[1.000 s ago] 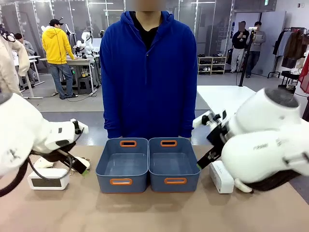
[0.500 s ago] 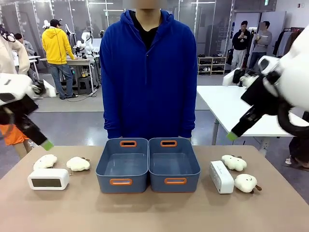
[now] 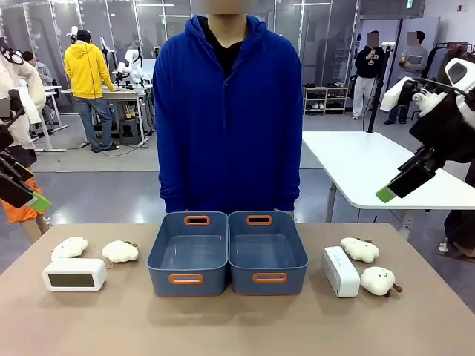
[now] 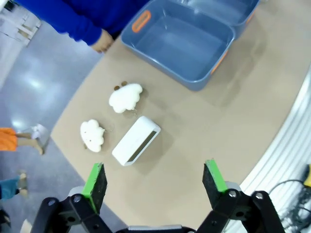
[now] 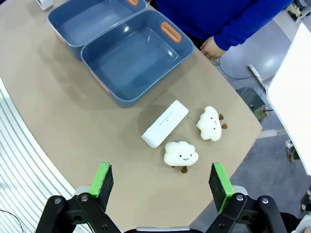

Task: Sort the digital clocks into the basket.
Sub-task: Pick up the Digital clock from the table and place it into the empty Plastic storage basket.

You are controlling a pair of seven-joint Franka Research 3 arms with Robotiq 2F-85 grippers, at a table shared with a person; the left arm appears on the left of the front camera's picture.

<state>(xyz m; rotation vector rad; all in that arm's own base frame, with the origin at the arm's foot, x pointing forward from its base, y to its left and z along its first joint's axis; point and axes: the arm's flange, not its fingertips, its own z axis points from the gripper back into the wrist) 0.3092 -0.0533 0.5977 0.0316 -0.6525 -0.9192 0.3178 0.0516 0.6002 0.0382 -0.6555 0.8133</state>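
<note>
Materials first: both clocks are smooth white plastic bricks with rounded corners. The left clock (image 3: pixel 74 274) shows its dark grey screen to the front camera. The right clock (image 3: pixel 340 271) sits end-on, so I can't make out its screen. Both stand on a matte tan table (image 3: pixel 237 326).

At centre frame the left basket (image 3: pixel 189 252) and right basket (image 3: pixel 267 252) touch side by side. They're slate-blue plastic tubs with rounded corners and orange-rimmed handle slots, and nothing is in them. Fluffy cream cloud-shaped plushies (image 3: pixel 119 251) lie in pairs near each clock. A person in a blue hoodie (image 3: pixel 226 111) stands behind the baskets.

Now the claws. In the left wrist view the left gripper (image 4: pixel 154 178) has its green-padded fingers spread wide at the bottom of the frame, holding nothing. Its clock lies diagonally at centre-left, above the gap and nearer the left finger, well apart from the claw. The baskets are at upper right.

Same deal in the right wrist view: the right gripper (image 5: pixel 161 180) is spread wide and holding nothing. Its clock lies mid-frame above the gap, well clear of the fingers, with one plushie just below it and another to its right. The baskets are at upper left.
</note>
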